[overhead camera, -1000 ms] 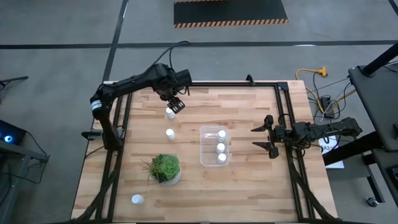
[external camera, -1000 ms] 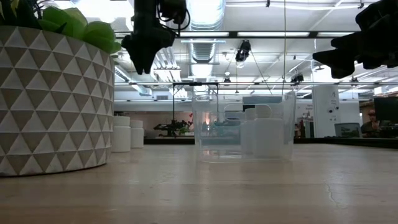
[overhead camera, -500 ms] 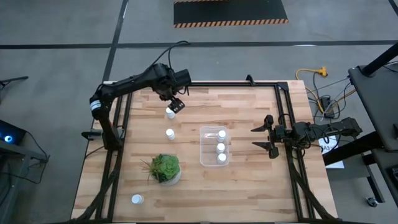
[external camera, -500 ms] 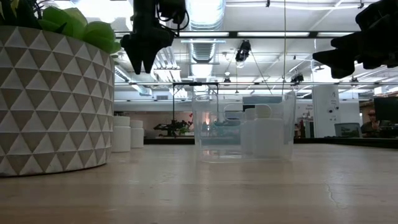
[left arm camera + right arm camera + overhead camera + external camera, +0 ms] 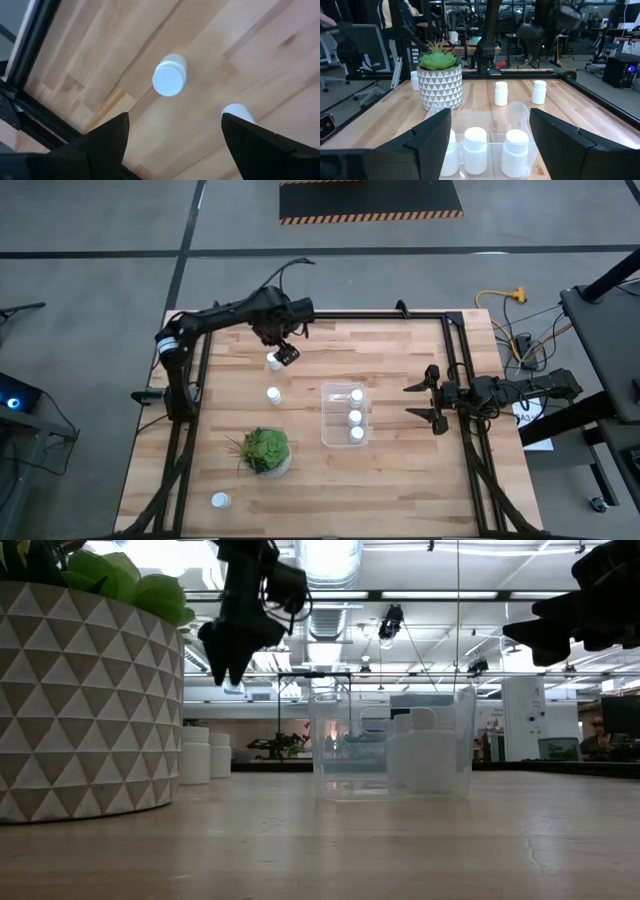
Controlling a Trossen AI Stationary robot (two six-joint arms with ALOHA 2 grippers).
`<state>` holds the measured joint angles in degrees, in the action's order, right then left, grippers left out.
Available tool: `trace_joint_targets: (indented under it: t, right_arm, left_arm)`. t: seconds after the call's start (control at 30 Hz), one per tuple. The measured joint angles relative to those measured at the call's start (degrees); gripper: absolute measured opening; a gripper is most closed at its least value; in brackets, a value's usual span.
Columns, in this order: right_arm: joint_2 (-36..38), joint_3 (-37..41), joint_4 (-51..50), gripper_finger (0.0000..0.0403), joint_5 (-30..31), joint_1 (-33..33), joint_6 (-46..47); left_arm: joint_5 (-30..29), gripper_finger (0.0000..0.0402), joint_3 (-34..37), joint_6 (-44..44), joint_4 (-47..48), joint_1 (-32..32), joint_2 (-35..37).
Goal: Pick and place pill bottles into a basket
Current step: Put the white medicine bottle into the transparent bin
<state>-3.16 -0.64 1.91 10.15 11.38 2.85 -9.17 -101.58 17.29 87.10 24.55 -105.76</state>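
White pill bottle (image 5: 273, 362) beneath left gripper (image 5: 286, 354), jaws apart, right gripper (image 5: 434, 401) jaws apart, idle.

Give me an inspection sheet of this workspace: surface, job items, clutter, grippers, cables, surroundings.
Surface: wooden table, in a black frame.
Job's things: clear basket holds three pill bottles. Three more stand on the table: one under the left gripper, one nearer the plant, one at the near left corner.
Clutter: potted plant in a white patterned pot.
Grippers: left gripper open, above the far bottle, holding nothing. Right gripper open, empty, at the table's right edge.
Cables: yellow cable and dark leads on the floor right of the table.
Surroundings: grey floor, striped mat beyond the table.
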Motion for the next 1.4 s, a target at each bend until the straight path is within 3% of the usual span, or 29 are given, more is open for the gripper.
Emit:
trace_joint_targets:
  t: [0.4, 0.97, 1.4]
  right_arm:
    - [0.0, 0.0, 0.0, 0.0260, 0.0, 0.0, 0.0]
    - [0.0, 0.0, 0.0, 0.0260, 0.0, 0.0, 0.0]
    - [0.0, 0.0, 0.0, 0.0260, 0.0, 0.0, 0.0]
  left_arm:
    - [1.4, 0.0297, 12.8, -1.8, -7.7, 2.4, 0.9]
    - [4.5, 0.0297, 15.1, -3.2, -14.7, 3.6, 0.9]
    - [5.9, 0.0297, 20.9, -3.1, -19.7, 4.4, 0.8]
